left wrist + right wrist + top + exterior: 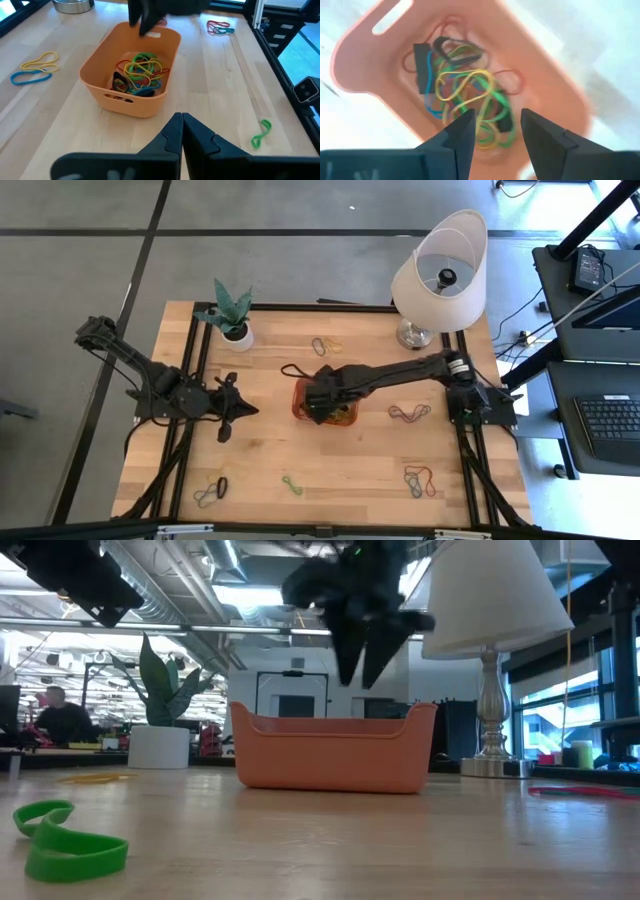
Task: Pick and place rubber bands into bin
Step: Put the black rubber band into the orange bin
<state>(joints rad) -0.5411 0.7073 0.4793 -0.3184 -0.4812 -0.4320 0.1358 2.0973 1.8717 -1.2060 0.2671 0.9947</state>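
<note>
The orange bin [348,418] stands mid-table on its flat bottom, with a heap of rubber bands [142,72] in yellow, green, red, blue and black lying inside [465,90]. My right gripper [497,125] hangs open above the bin [330,755], pointing steeply down, with nothing between its fingers [362,665]. My left gripper [181,120] waits shut over the table to the bin's left [245,410]. Loose bands lie flat on the wood: behind the bin [326,345], to its right [408,413], and along the near edge [420,480], [292,485], [212,492].
A white table lamp [440,275] stands at the far right corner and a potted plant in a white pot [236,332] at the far left. Black frame rails run along both sides of the table. Bare wood lies between the bin and the near edge.
</note>
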